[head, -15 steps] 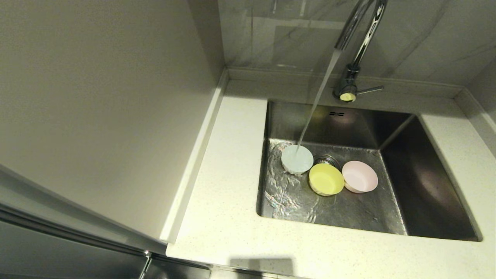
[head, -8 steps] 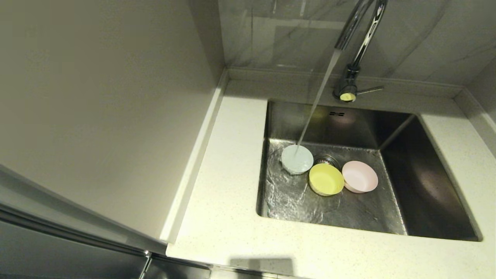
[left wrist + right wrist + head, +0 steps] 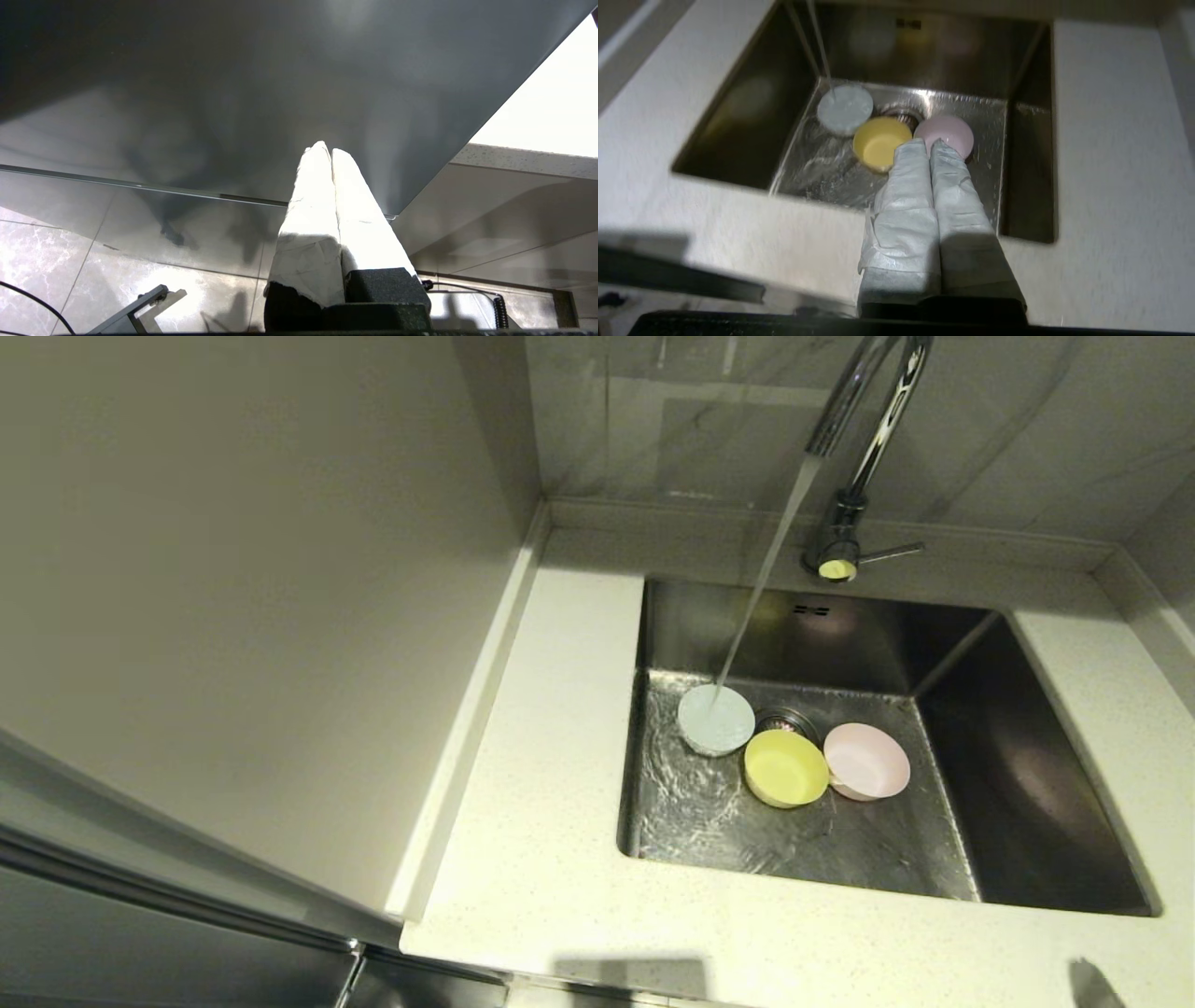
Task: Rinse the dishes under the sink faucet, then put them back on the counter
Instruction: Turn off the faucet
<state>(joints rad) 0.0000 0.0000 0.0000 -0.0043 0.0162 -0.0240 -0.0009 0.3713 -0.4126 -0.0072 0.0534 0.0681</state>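
Three bowls sit on the floor of the steel sink (image 3: pixel 1027 775). The white bowl (image 3: pixel 716 720) is under the running stream from the chrome faucet (image 3: pixel 837 537). The yellow bowl (image 3: pixel 786 767) touches the pink bowl (image 3: pixel 866 762) next to the drain. In the right wrist view my right gripper (image 3: pixel 929 142) is shut and empty. It hangs above the counter's (image 3: pixel 1111 140) front edge, in line with the yellow bowl (image 3: pixel 878 142) and pink bowl (image 3: pixel 950 133). The white bowl (image 3: pixel 845 108) lies farther off. My left gripper (image 3: pixel 327 150) is shut and empty, parked low beside a grey cabinet panel.
The pale counter (image 3: pixel 551 728) surrounds the sink on the left, front and right. A tall grey panel (image 3: pixel 261 597) stands at the left. The faucet's lever (image 3: pixel 892 553) points right. A small dark shape (image 3: pixel 1088 983) shows at the lower right edge.
A small dark shape has come into the head view's lower right edge. Water ripples on the sink floor have shifted. The bowls have not moved.
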